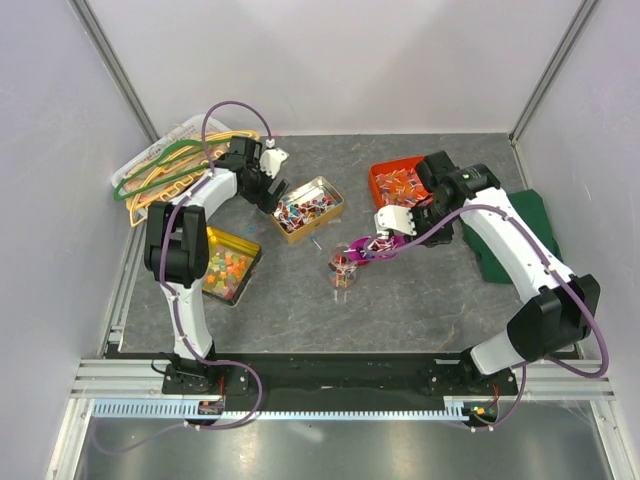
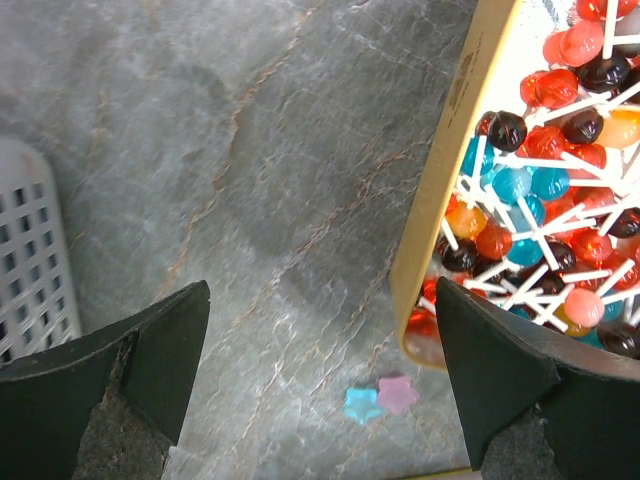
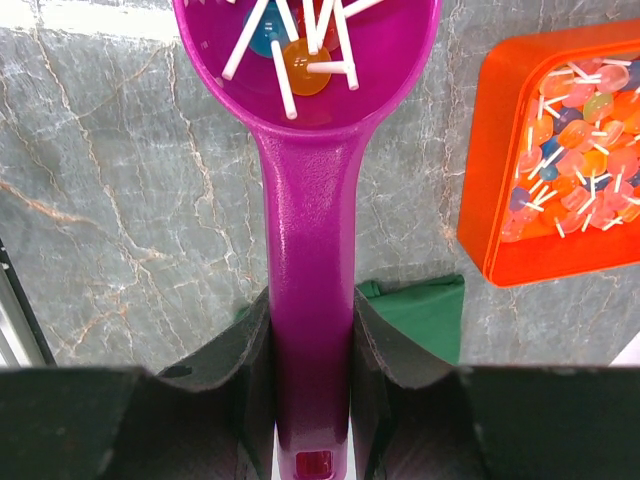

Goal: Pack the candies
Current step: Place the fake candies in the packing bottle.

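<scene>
The candies are small lollipops on white sticks. Many lie in a gold tin (image 1: 308, 208) and more fill an orange tray (image 1: 397, 180). My right gripper (image 3: 312, 300) is shut on the handle of a purple scoop (image 3: 310, 200), whose bowl carries a few lollipops (image 3: 295, 50). The scoop (image 1: 372, 247) hangs over a small clear container (image 1: 343, 270) with candies in it. My left gripper (image 2: 322, 300) stands open just left of the gold tin's wall (image 2: 455, 150), holding nothing. Between its fingers, a blue star sweet and a pink one (image 2: 380, 398) lie on the table.
A yellow tin (image 1: 232, 265) of mixed coloured sweets sits near the left arm. A white basket (image 2: 30, 260) and coloured hangers (image 1: 175, 165) lie at the back left. A green cloth (image 1: 510, 235) lies under the right arm.
</scene>
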`<state>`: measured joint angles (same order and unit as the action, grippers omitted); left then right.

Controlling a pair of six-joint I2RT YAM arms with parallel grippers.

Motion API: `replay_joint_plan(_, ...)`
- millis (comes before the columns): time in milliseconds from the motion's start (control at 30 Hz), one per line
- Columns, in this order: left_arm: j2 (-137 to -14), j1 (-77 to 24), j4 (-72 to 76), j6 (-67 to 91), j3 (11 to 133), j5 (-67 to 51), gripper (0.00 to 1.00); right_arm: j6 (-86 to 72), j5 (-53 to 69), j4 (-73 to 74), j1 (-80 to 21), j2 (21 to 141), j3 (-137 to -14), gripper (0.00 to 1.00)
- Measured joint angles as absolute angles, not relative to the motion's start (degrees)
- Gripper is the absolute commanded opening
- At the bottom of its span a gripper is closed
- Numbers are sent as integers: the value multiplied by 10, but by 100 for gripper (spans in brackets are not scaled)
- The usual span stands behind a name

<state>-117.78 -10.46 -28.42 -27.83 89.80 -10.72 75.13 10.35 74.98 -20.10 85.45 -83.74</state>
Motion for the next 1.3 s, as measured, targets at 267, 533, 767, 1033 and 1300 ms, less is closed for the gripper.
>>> replay_joint_plan(267,-1153,-100,-282,-274,881,-121,100,737,74,758,-218,882,-858,0)
replay_joint_plan(533,-1146,-97,-281,-268,866,-126,100,728,43,767,-241,899,-896,0)
replay_joint_plan(767,-1133,-94,-277,-258,858,-122,100,721,10,770,-269,910,-915,0)
replay_joint_plan(1033,-1129,-87,-267,-250,858,-121,100,716,-21,770,-284,910,-916,0)
replay_joint_plan(1300,-1129,-81,-262,-244,851,-121,100,712,-48,771,-304,910,-924,0)
